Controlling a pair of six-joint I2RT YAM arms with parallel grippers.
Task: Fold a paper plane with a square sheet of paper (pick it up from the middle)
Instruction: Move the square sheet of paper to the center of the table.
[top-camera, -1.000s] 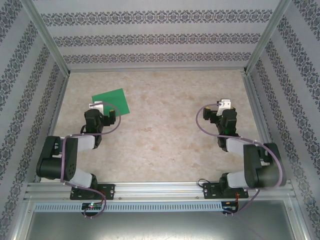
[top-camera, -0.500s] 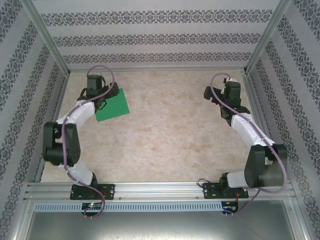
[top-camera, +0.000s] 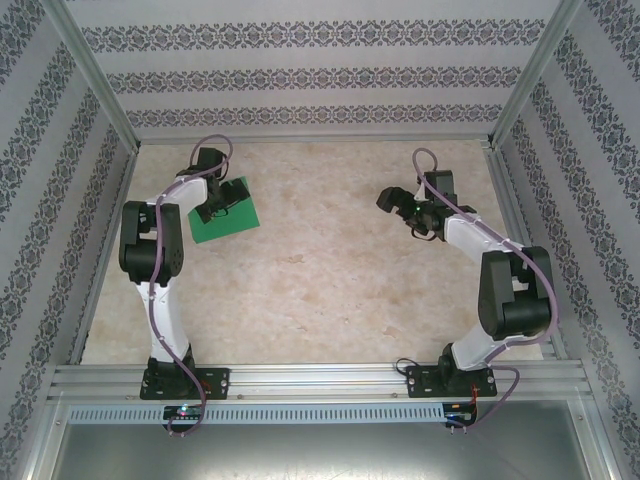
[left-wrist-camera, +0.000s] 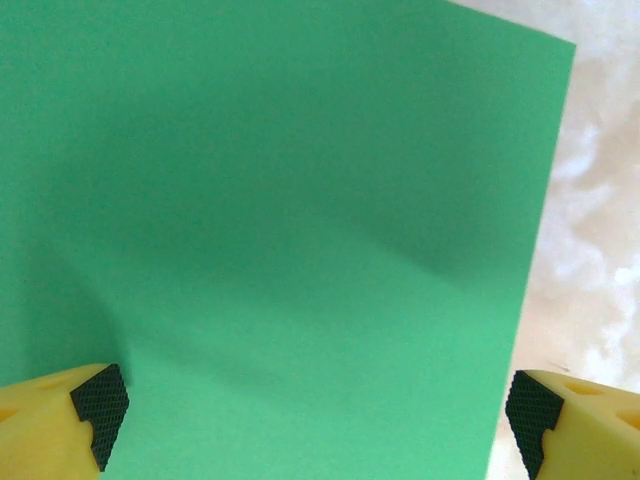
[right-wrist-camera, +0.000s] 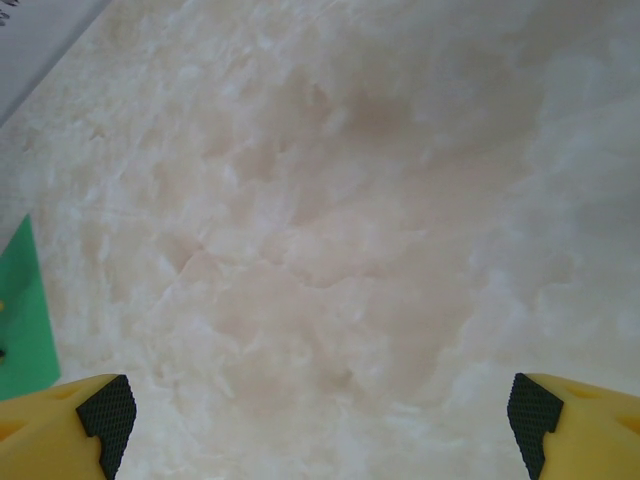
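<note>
No legible txt or labels anywhere.

One square sheet of paper (top-camera: 238, 222), bright green and flat. One marbled table (top-camera: 320, 290). Two robot arms: one left arm (top-camera: 150, 260) and one right arm (top-camera: 505, 290). Two grippers, the left gripper (left-wrist-camera: 320, 425) and the right gripper (right-wrist-camera: 320, 420), each with two yellow fingers (left-wrist-camera: 45, 425), making four fingers and four black pads (left-wrist-camera: 100, 405). Three patterned walls (top-camera: 300, 80).

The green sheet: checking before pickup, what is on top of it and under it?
The open left gripper hangs over the square sheet of paper, which lies on the marbled table; anything beneath it is covered.
</note>
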